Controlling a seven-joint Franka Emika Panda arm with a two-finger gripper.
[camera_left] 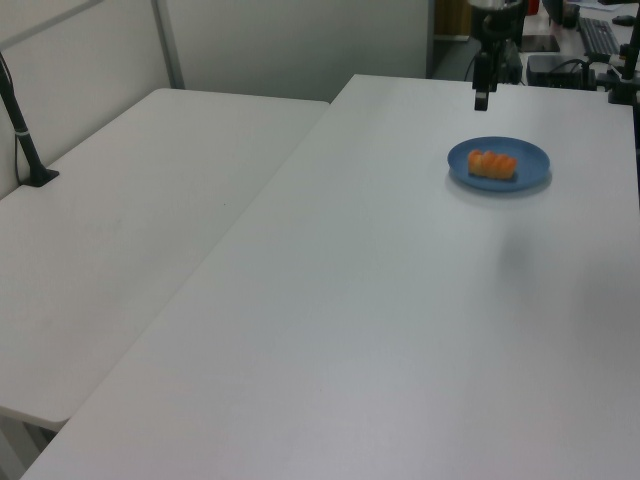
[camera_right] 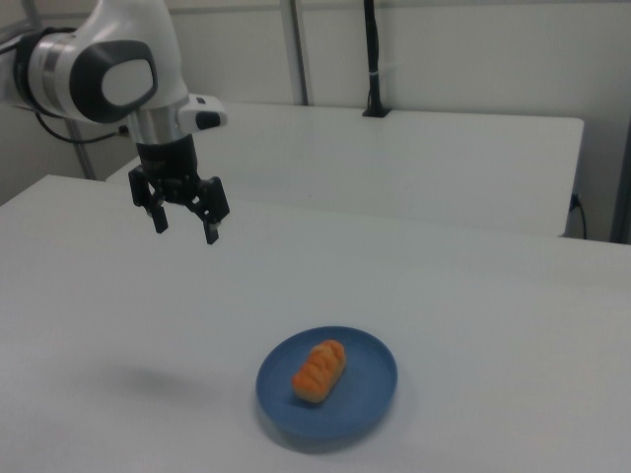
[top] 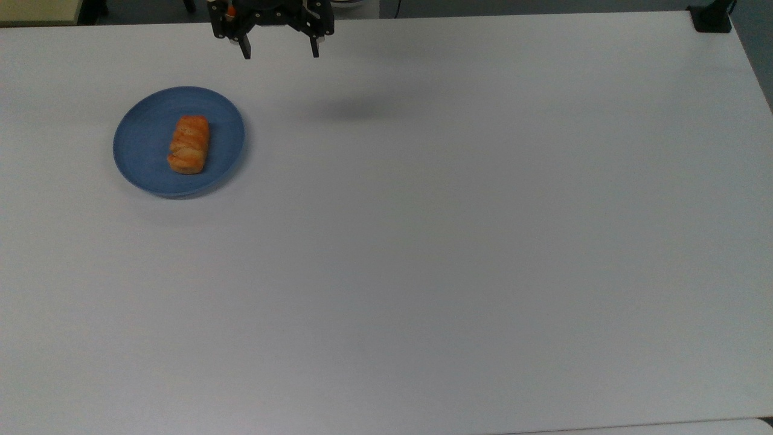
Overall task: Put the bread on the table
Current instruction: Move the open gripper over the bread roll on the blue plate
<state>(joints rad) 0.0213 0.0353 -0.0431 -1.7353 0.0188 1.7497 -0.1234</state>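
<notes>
The bread point(top: 189, 144) point(camera_left: 493, 164) point(camera_right: 319, 371), a small golden-orange ridged roll, lies on a round blue plate point(top: 140, 151) point(camera_left: 530, 158) point(camera_right: 367, 394) on the white table point(top: 459, 241) point(camera_left: 380, 320) point(camera_right: 99, 325). My gripper point(top: 279, 53) point(camera_right: 184, 229) hangs open and empty above the table, near the top view's upper edge, up and to the right of the plate. In the right view it is high above the surface, to the left of the plate. In the left view one finger point(camera_left: 481, 99) shows behind the plate.
A second white table point(camera_left: 130, 220) point(camera_right: 414, 158) adjoins this one. A black clamp post point(top: 711, 18) point(camera_left: 25, 140) point(camera_right: 373, 59) stands at a table corner. The gripper's shadow point(top: 356, 110) point(camera_right: 148, 379) falls on the table surface.
</notes>
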